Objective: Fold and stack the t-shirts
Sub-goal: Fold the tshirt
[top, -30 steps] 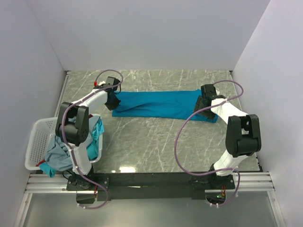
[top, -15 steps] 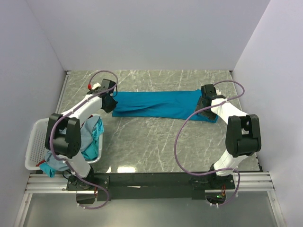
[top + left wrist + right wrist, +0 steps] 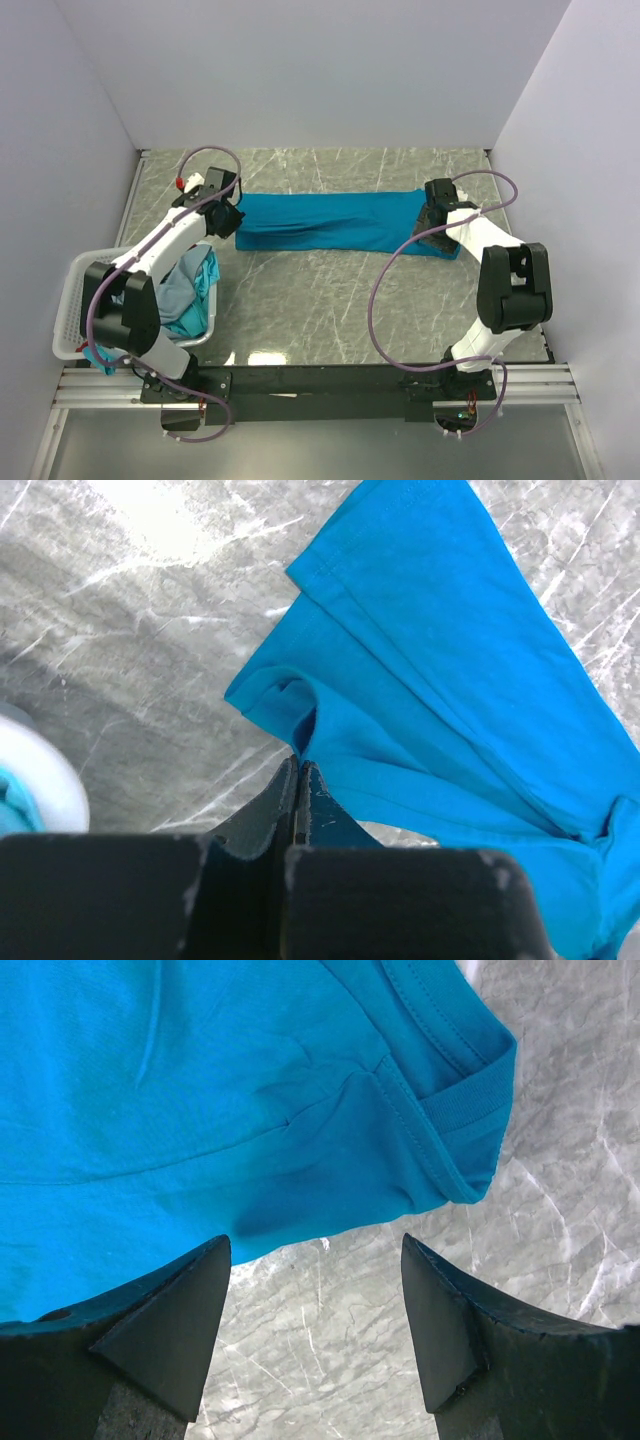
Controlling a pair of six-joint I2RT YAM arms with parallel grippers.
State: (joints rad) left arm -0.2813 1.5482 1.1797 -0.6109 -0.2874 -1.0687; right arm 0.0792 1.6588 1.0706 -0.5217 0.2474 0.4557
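Observation:
A bright teal-blue t-shirt [image 3: 330, 222] lies stretched out in a long band across the far half of the marble table. My left gripper [image 3: 228, 222] sits at its left end, shut, with the cloth's edge pinched at the tips. In the left wrist view the gripper [image 3: 297, 770] meets the fold beside the sleeve of the shirt [image 3: 450, 660]. My right gripper [image 3: 432, 225] hovers open at the right end. In the right wrist view the gripper [image 3: 315, 1242] straddles bare table just off the hem of the shirt [image 3: 200, 1080], holding nothing.
A white lattice basket [image 3: 70, 300] stands at the left near edge with grey-blue and teal t-shirts [image 3: 185, 290] heaped in it. Its rim [image 3: 40, 770] shows in the left wrist view. White walls close in the table on three sides.
My left arm has risen, leaning toward the basket side. The right arm has stayed still and open.

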